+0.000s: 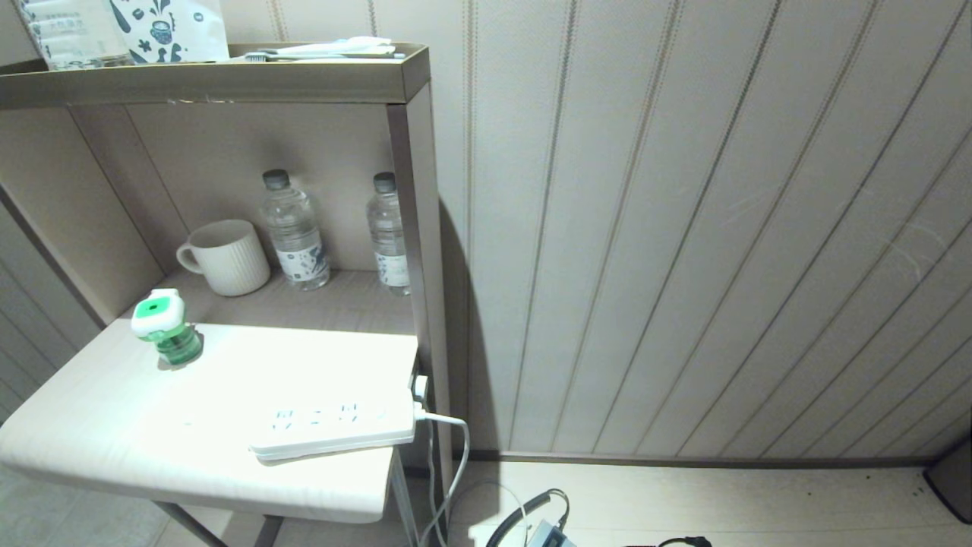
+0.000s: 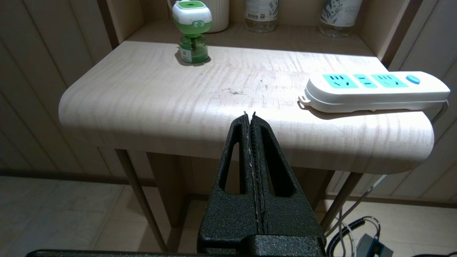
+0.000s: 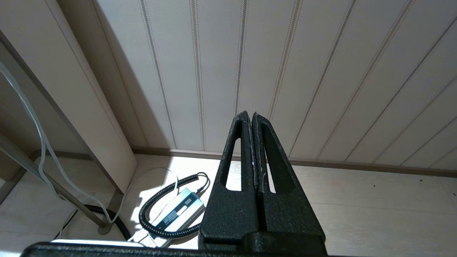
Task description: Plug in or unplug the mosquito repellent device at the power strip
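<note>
The mosquito repellent device [image 1: 163, 325] stands upright at the back left of the pale wooden table [image 1: 114, 433], unplugged, its white-and-green head over a green bottle; the left wrist view also shows the device [image 2: 192, 31]. The white power strip [image 1: 334, 429] lies at the table's front right corner, sockets empty, cord hanging off the right end; its blue sockets show on the power strip [image 2: 375, 89]. My left gripper [image 2: 249, 115] is shut and empty, short of the table's front edge. My right gripper [image 3: 249, 115] is shut and empty, facing the wall, away from the table. Neither arm shows in the head view.
A ribbed white mug [image 1: 228, 257] and two clear water bottles [image 1: 295, 229] stand on the shelf behind the table. A shelf post [image 1: 418, 251] borders the table's right side. On the floor lie a silver adapter box [image 3: 176, 214] and coiled black cable [image 3: 153, 203].
</note>
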Available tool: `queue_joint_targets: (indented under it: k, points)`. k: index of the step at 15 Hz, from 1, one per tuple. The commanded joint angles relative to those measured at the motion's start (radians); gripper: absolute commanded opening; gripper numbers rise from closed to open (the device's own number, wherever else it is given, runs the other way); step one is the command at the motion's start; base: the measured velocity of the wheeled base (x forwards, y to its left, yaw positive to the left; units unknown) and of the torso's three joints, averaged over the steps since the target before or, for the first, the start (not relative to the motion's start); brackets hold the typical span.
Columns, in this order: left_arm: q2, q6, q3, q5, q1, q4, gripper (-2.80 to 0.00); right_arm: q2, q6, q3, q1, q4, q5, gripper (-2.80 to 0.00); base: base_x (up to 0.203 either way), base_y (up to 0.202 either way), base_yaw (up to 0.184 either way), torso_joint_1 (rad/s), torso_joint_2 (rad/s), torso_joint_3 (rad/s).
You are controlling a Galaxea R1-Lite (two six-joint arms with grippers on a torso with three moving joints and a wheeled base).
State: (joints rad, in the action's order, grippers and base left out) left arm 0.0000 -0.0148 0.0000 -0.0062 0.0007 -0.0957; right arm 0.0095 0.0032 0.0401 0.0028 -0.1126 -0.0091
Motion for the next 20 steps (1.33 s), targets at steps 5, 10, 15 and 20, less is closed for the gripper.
queue_joint_targets:
  k: [5,10,15,20]
  points:
    - [0.002,-0.001,0.0,0.0,0.001,-0.001,-2.8,0.003,0.0,0.0,0.0,0.001,0.0,-2.8,0.0,0.0,0.0,0.0,0.0,0.0]
    - [0.002,-0.001,0.0,0.0,0.0,-0.001,-2.8,0.002,0.0,0.0,0.0,0.0,0.0,-2.8,0.0,0.0,0.0,0.0,0.0,0.0]
    - [0.002,-0.001,0.0,0.001,0.0,-0.001,-2.8,0.001,0.0,0.0,0.0,-0.001,0.0,-2.8,0.0,0.0,0.0,0.0,0.0,0.0]
    - [0.0,0.024,0.0,0.005,0.0,0.004,-2.8,0.001,0.0,0.0,0.0,-0.001,0.0,-2.8,0.0,0.0,0.0,0.0,0.0,0.0]
